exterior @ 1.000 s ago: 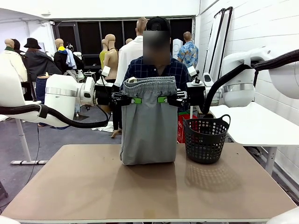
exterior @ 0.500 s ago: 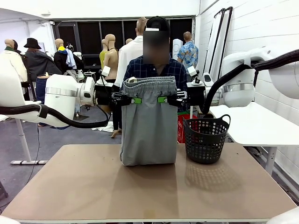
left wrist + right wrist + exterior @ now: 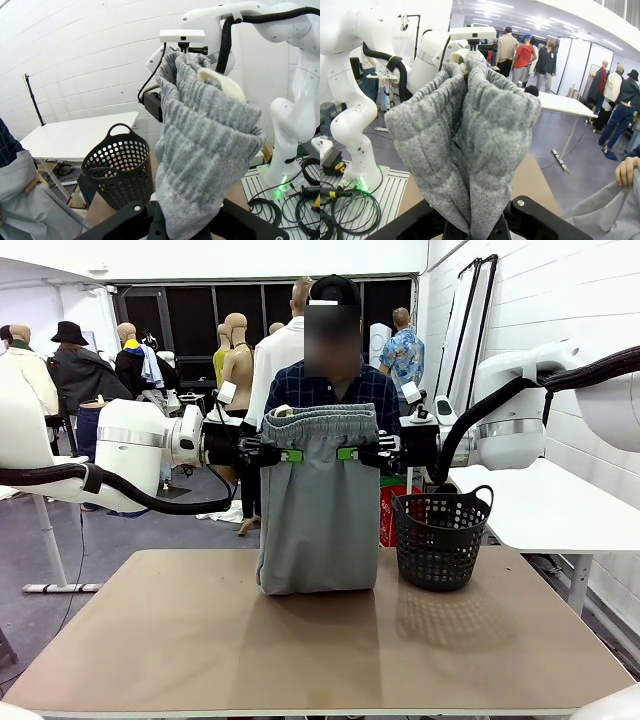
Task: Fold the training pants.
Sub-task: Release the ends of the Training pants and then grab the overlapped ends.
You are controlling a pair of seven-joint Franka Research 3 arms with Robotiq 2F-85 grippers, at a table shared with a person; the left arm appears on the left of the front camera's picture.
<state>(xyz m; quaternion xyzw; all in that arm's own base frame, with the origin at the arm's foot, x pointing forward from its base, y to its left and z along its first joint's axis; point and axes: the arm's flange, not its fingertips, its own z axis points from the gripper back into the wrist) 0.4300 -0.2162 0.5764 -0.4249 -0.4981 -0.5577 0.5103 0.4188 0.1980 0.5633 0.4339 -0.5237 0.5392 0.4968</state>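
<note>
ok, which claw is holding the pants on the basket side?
The right claw, shut on the training pants at the edge nearest the black basket; the left claw grips the opposite edge.

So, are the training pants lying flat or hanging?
Hanging. The left tool and right tool pinch the training pants below the waistband; they drop straight to the table.

bright, even light; warped wrist-view edges
</note>
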